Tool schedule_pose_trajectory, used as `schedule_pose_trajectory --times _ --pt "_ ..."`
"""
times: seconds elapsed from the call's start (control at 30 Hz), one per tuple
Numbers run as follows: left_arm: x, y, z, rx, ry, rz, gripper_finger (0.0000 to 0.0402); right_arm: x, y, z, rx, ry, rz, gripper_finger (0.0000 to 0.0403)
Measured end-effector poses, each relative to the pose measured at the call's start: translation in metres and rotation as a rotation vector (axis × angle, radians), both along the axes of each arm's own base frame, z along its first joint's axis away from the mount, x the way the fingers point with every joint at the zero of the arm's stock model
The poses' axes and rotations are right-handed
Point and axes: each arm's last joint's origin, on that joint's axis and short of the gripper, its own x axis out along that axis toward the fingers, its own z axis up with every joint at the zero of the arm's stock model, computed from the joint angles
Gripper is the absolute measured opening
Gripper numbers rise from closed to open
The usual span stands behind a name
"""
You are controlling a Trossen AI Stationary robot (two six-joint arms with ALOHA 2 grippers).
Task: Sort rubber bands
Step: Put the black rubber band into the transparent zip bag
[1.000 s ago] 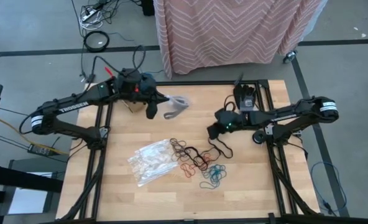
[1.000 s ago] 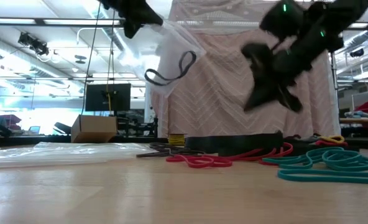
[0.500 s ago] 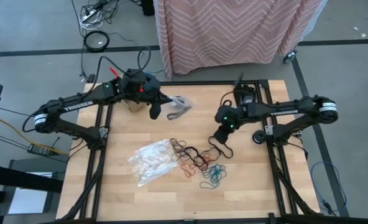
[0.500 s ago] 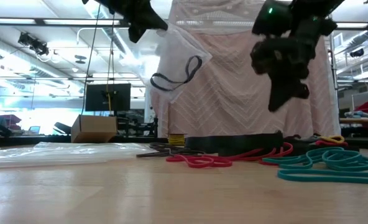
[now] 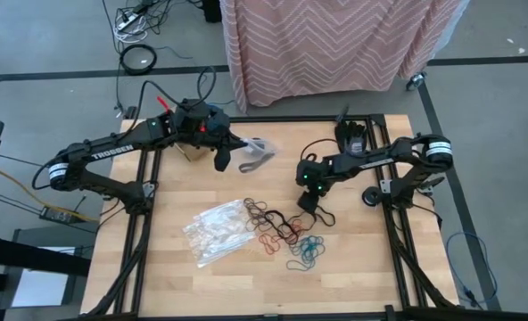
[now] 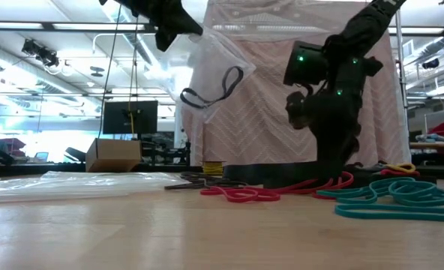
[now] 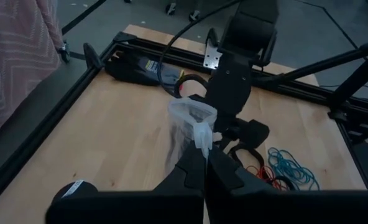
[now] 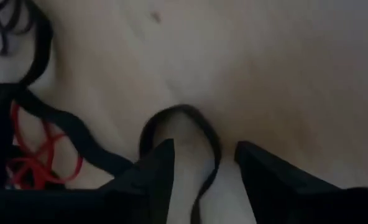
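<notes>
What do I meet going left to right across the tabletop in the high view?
Flat clear bag → black rubber bands → red rubber bands → teal rubber bands. The right gripper, open, is down over a black band on the pile's right side.

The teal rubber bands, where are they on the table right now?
In the high view, the teal rubber bands lie right of the table's middle, toward its near edge, just beyond the red bands and below the lowered right hand.
</notes>
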Motion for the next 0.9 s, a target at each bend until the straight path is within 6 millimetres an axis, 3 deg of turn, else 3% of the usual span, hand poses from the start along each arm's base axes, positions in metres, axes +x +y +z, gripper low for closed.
schedule_pose_trajectory --times 0.07,0.2,0.33,0.5,0.9 --pt "0.0 0.0 0.0 0.0 0.0 0.0 0.0 0.001 0.001 -0.001 -0.015 0.009 -0.027 0.0133" --pt "0.0 0.0 0.0 0.0 0.0 0.0 0.0 0.0 0.002 0.006 -0.062 -0.014 -0.052 0.0021" --pt "0.0 0.0 0.0 0.001 -0.003 0.001 0.0 -0.002 0.0 0.023 -0.062 -0.093 -0.12 0.0004" --pt "0.001 0.001 0.003 -0.003 -0.027 0.028 0.0 -0.013 -0.001 0.07 -0.122 -0.294 -0.219 0.0001" --pt "0.017 0.006 0.003 0.008 -0.115 0.102 0.0 -0.05 -0.008 0.216 -0.53 -0.77 -0.489 0.0"
